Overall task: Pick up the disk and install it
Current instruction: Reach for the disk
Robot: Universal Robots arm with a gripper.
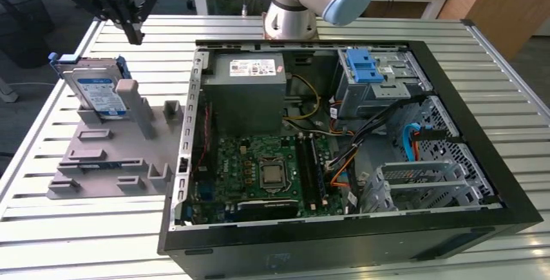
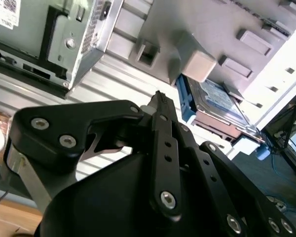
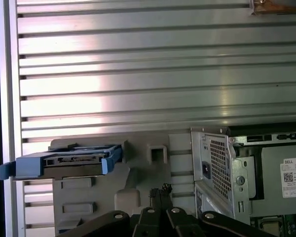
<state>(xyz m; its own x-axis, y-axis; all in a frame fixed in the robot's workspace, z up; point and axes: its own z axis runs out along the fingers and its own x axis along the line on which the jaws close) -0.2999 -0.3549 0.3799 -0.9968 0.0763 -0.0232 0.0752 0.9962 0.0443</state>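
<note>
The disk (image 1: 96,90) leans nearly upright in a grey holder (image 1: 103,164) on the exterior view's left; it is silver with a blue-and-white label and blue side rails. The first wrist view shows the disk (image 3: 69,160) edge-on, and in the second wrist view the disk (image 2: 219,101) sits behind a grey post. My gripper (image 1: 135,35) hangs above and a little behind the disk, clear of it. Its black fingers meet at a point in both wrist views (image 2: 159,98) (image 3: 161,190), shut on nothing.
An open computer case (image 1: 344,228) lies to the right of the holder in the exterior view, with a grey power-supply box (image 1: 249,84), a motherboard, and a drive cage with a blue latch (image 1: 364,66). The arm's base (image 1: 292,16) stands behind the case on the slatted metal table (image 1: 77,241).
</note>
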